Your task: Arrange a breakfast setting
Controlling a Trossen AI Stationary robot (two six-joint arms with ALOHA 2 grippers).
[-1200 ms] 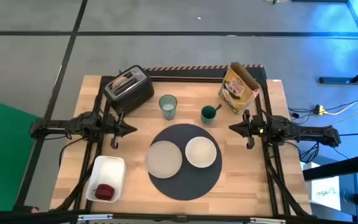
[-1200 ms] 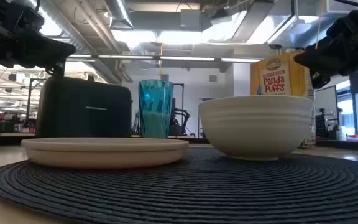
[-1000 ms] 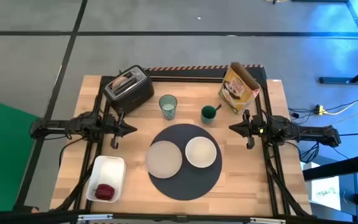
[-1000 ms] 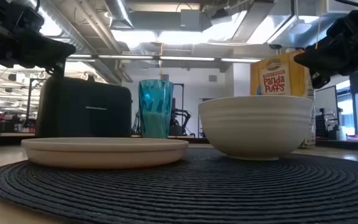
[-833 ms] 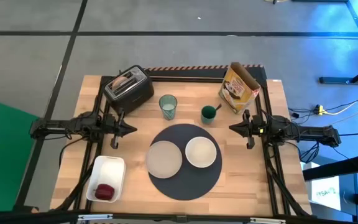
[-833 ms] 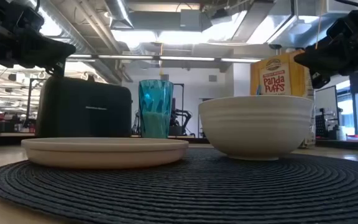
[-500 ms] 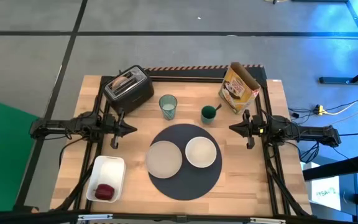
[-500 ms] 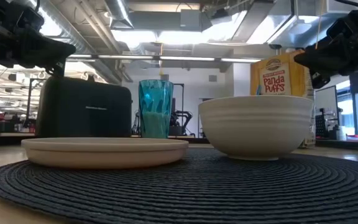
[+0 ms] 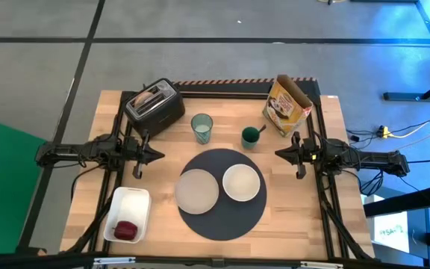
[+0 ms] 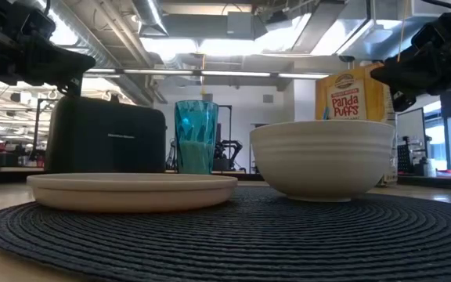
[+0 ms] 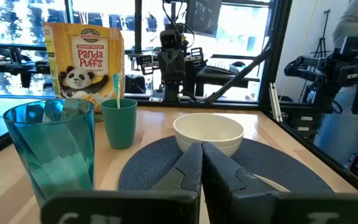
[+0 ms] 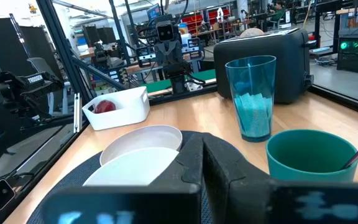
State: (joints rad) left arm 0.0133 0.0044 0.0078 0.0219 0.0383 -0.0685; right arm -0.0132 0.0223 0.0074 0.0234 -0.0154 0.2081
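A round dark-grey mat [image 9: 222, 217] lies at the table's middle. On it rest a pale beige plate [image 9: 198, 189] and a white bowl [image 9: 241, 182]. A clear bluish glass [image 9: 201, 128] stands beyond the mat. A teal spoon [image 11: 116, 86] stands in a green cup [image 9: 251, 137]. A bagel [image 9: 150, 96] sticks out of the black toaster [image 9: 155, 106]. A small red fruit [image 9: 126, 230] lies in the white tray [image 9: 128, 214]. My left gripper [image 9: 160, 155] is shut and empty left of the mat. My right gripper [image 9: 278, 155] is shut and empty right of it.
A yellow cereal box [image 9: 287, 105] stands at the far right, next to the green cup. The toaster stands at the far left corner. The white tray lies at the near left. Bare wood shows near the right edge [image 9: 297, 209].
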